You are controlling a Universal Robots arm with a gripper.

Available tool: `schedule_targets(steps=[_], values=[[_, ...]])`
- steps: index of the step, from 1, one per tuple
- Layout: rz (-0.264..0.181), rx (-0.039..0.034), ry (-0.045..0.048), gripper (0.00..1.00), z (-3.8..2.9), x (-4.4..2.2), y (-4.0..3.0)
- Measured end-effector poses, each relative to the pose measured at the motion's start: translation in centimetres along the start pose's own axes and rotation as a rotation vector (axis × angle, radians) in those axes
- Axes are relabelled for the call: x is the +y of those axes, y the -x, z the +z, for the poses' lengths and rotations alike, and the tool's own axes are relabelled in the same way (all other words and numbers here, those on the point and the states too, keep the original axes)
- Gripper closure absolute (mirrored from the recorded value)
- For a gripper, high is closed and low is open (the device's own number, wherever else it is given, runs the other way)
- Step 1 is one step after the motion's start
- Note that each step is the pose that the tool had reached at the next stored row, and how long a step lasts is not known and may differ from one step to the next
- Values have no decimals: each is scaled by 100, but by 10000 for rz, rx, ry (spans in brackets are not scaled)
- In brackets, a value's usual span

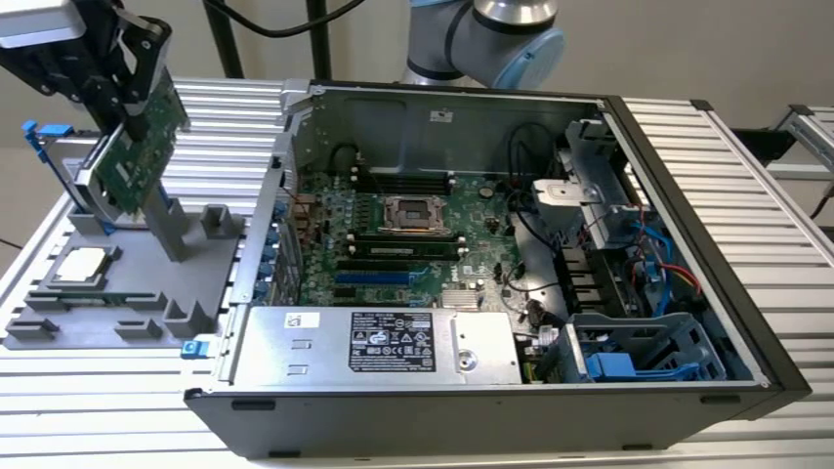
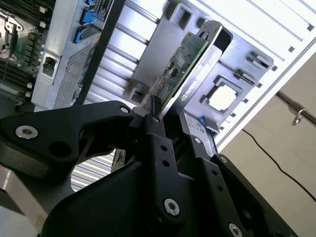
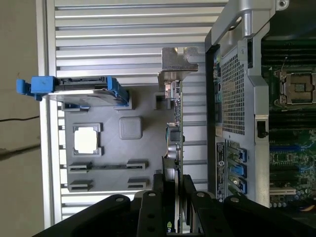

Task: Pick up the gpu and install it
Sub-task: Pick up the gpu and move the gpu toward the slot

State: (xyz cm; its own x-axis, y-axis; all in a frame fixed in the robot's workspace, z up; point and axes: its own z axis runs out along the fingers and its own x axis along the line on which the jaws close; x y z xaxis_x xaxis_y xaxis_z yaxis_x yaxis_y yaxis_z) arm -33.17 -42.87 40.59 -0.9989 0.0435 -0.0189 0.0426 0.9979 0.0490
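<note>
gpu point(image 1: 131, 166) is clamped edge-on between the jaws of the gripper point(image 1: 135, 109), with the jaws closed on the middle of one long edge. It hangs in the air outside the computer case point(image 1: 456, 420), and the rest of the card projects well beyond the fingertips. Main risk, in our judgement: the grip takes only a narrow strip of the card, so the long overhang can pivot or slip between the fingers point(image 2: 157, 143) under any sideways load. The card would then reach the slot skewed. Just past the jaws, one end hangs close to the upright post point(image 1: 166, 225) of the grey fixture tray point(image 1: 131, 293). We can't tell whether it's clear of the post, and a snag there would twist it in the grip. Beside the card on the tray are the hard drive point(image 3: 81, 94) and the CPU chip point(image 3: 86, 139), both close enough for a swinging card to clip. Further out, the perforated case wall point(image 3: 232, 89) stands between the jaws and the motherboard slots point(image 1: 378, 277), so the bracket point(image 3: 175, 61) could catch on its rim. Card itself is thin and flat. The exterior view shows the green board side with small components. In the second wrist view the green board side and an NVIDIA marking are visible. The bent silver bracket is at one end of the card. No visible damage.
</note>
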Motion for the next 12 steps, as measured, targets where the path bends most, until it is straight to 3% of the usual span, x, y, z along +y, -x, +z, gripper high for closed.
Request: schedule_targets(steps=[12], values=[[0,0,0,100,-60,3,1]])
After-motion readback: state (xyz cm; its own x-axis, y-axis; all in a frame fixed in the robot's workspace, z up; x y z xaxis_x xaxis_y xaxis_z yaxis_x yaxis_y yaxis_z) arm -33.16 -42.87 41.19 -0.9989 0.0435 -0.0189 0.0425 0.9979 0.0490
